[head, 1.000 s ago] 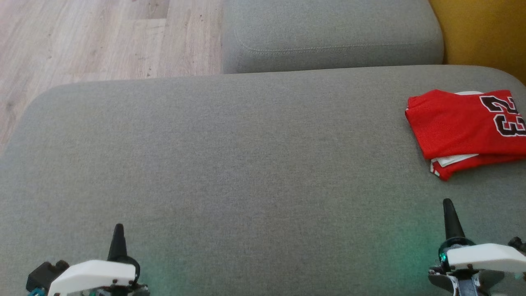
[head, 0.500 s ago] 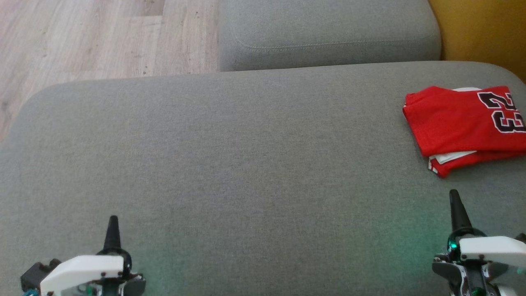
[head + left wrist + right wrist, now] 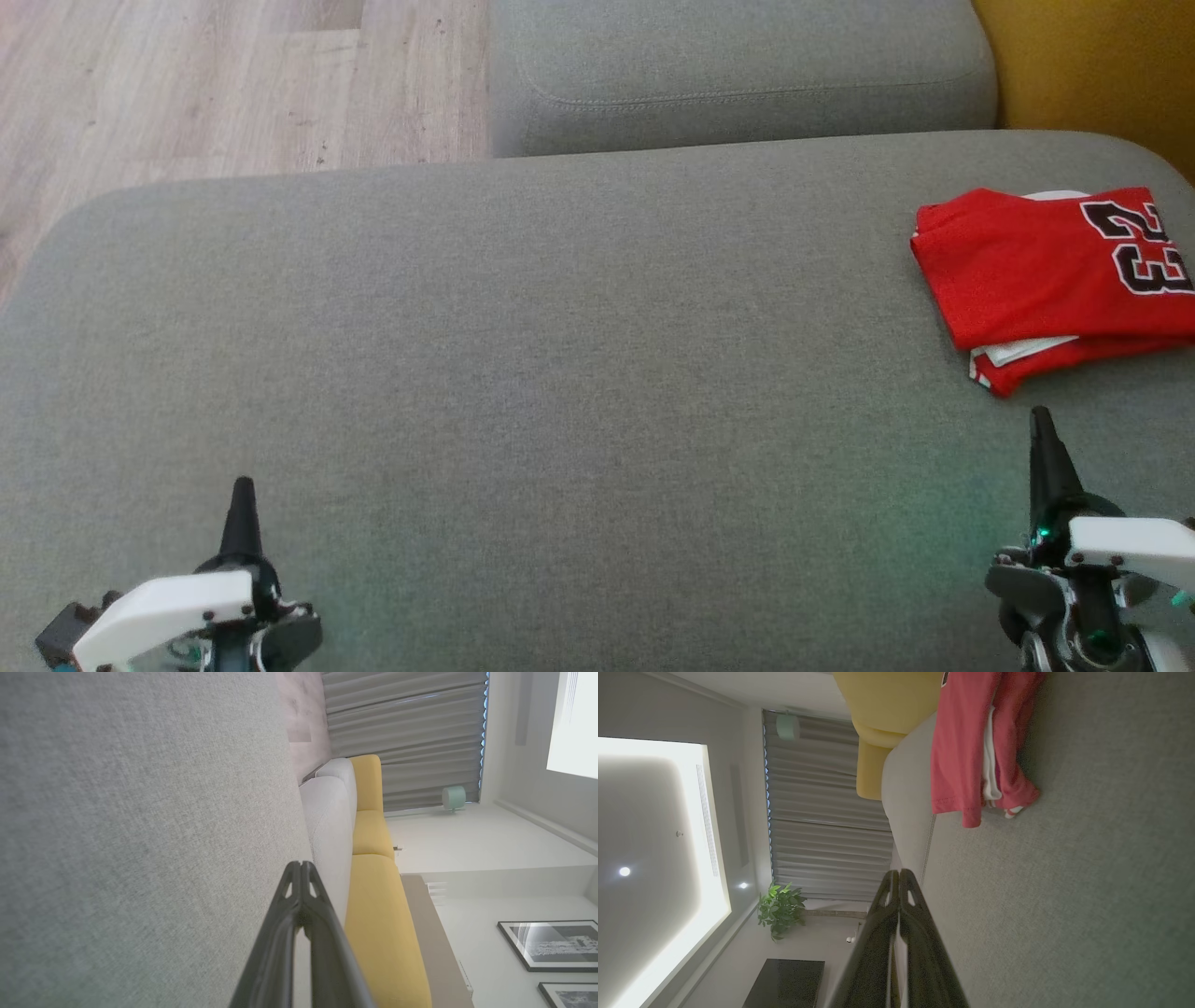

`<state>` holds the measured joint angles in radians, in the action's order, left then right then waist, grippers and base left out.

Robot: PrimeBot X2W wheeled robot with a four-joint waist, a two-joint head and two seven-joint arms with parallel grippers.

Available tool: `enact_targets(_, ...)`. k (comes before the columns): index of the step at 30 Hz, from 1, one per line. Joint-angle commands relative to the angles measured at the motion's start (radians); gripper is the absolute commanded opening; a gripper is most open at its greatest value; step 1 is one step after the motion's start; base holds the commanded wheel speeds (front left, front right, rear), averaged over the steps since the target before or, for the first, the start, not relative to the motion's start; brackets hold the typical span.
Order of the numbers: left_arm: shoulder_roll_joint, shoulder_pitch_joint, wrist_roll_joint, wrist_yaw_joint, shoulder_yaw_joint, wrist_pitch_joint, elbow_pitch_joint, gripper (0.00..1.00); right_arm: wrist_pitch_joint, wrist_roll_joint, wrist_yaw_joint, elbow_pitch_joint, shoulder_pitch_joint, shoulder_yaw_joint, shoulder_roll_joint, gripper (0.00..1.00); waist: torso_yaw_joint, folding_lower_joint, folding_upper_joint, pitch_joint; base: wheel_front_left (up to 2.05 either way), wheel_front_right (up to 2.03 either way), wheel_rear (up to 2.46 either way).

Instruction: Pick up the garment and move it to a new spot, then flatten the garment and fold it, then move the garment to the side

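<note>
The garment (image 3: 1046,275) is a red jersey with a black "23", lying folded at the far right of the grey sofa seat (image 3: 560,373); white trim peeks out of its near edge. The right wrist view also catches the garment (image 3: 966,751), ahead of the fingers. My right gripper (image 3: 1039,415) is shut and empty, its tips a short way in front of the garment's near corner without touching it. My left gripper (image 3: 243,485) is shut and empty too, low at the seat's near left. In both wrist views the fingertips (image 3: 301,865) (image 3: 899,873) meet.
A second grey cushion (image 3: 738,75) adjoins the seat at the back. Wooden floor (image 3: 205,84) lies beyond the seat's far left edge. A yellow sofa section (image 3: 1092,65) rises at the back right. The wide middle of the seat is bare fabric.
The head view has shifted slightly, so the sofa and garment sit a bit higher. The right gripper reaches further up toward the garment; the left sits higher too. Both stay shut.
</note>
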<state>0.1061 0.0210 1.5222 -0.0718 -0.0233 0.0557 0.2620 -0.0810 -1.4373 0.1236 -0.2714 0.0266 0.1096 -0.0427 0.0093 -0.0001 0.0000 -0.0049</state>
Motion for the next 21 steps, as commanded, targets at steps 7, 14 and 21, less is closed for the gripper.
enact_targets(7,-0.027,0.077,0.063,-0.038,0.090,0.029,-0.020,0.00,-0.020,-0.112,0.007,0.029,0.069,-0.006,-0.011,0.00,-0.006,0.0001,0.0000,0.005,0.00,0.00,0.00)
enact_targets(14,-0.045,0.086,0.099,-0.059,0.122,0.046,-0.017,0.00,-0.029,-0.175,0.007,0.027,0.081,0.000,-0.011,0.00,-0.009,0.0001,0.0000,0.008,0.00,0.00,0.00)
enact_targets(21,-0.046,0.086,0.097,-0.059,0.124,0.047,-0.017,0.00,-0.029,-0.175,0.007,0.027,0.081,0.000,-0.011,0.00,-0.009,0.0001,0.0000,0.008,0.00,0.00,0.00)
